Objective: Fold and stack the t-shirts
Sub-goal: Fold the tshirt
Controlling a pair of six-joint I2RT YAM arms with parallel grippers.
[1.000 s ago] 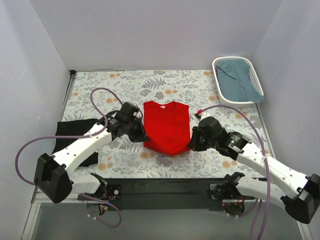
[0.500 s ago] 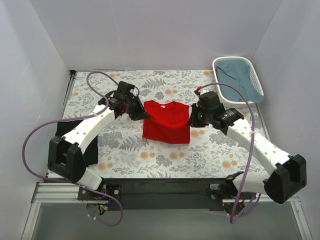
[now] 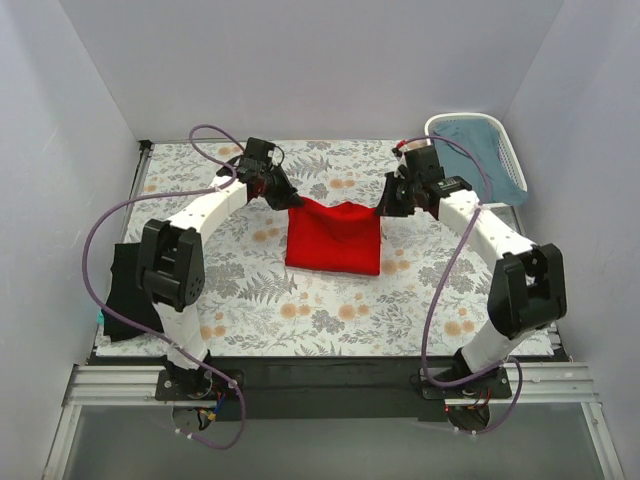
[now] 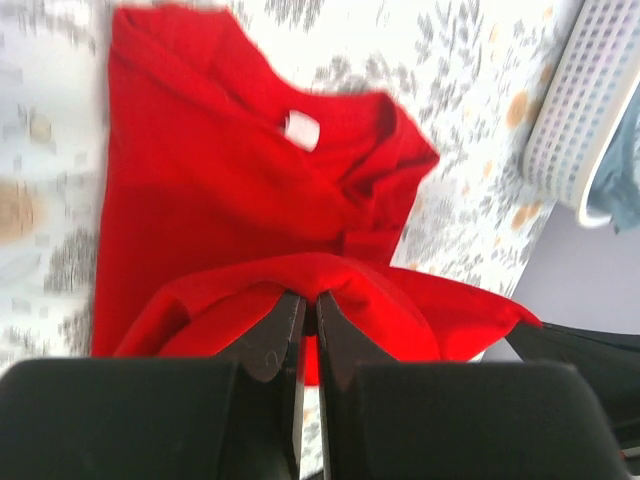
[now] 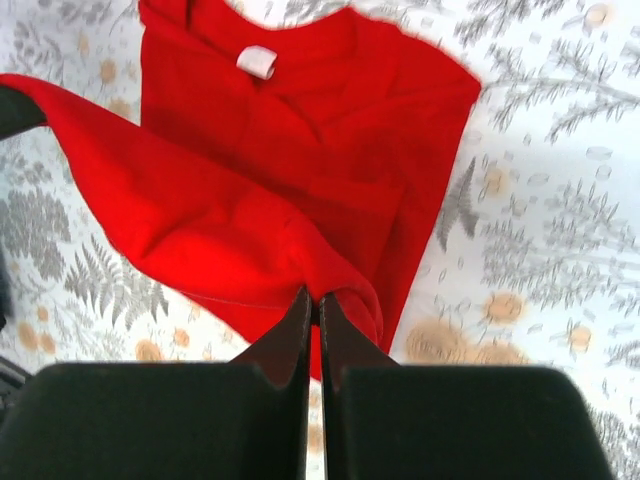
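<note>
Left gripper [image 4: 305,300] first: its two fingers are pressed together on a raised fold of the red t-shirt [image 3: 333,238], with only a thin sliver of cloth between the tips. Over to the right gripper [image 5: 312,300], same story: fingers closed tight, pinching the red cloth at the opposite side. That's two grippers, both clamped on one shirt, with the lifted layer stretched between them.

From overhead, the red shirt sits near the middle of the flower-patterned table [image 3: 250,290], and the two pinch points are at its far corners, one on each side. Beneath the held-up layer, the rest of the shirt lies flat on the table, and both wrist cameras catch one small white label [image 5: 257,62] at the neckline.

Two t-shirts in all. The second, the black t-shirt [image 3: 125,290], lies at the left edge of the table, partly hidden behind the left arm and well apart from the red one; neither gripper touches it.

One white basket [image 3: 462,118] stands at the far right corner, just beside the right arm, with one blue-grey cloth [image 3: 485,150] inside.
</note>
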